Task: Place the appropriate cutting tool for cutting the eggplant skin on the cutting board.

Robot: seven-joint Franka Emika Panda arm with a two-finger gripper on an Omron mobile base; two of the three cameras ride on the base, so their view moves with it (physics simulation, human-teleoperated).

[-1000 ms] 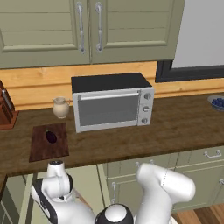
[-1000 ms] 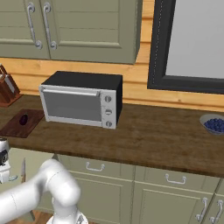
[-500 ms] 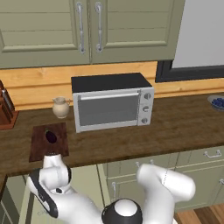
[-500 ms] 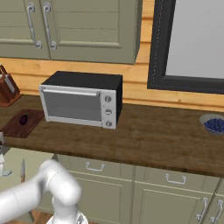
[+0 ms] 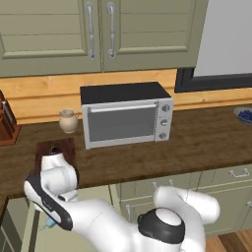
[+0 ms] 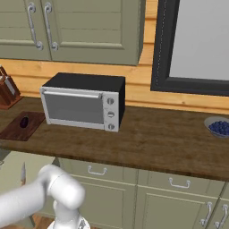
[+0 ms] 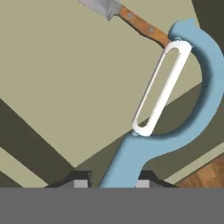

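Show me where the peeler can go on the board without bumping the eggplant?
The cutting board has bare wood around the small eggplant, mostly toward its front edge and the toaster oven side. The gripper holds the peeler. Behind the board it's tighter: a jug and knife block stand there.

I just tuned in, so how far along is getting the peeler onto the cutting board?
Done: the gripper is shut on the peeler, with the knife left behind. In hand: the peeler hangs low, below the counter. Left: lifting it to the cutting board, which holds only the eggplant.
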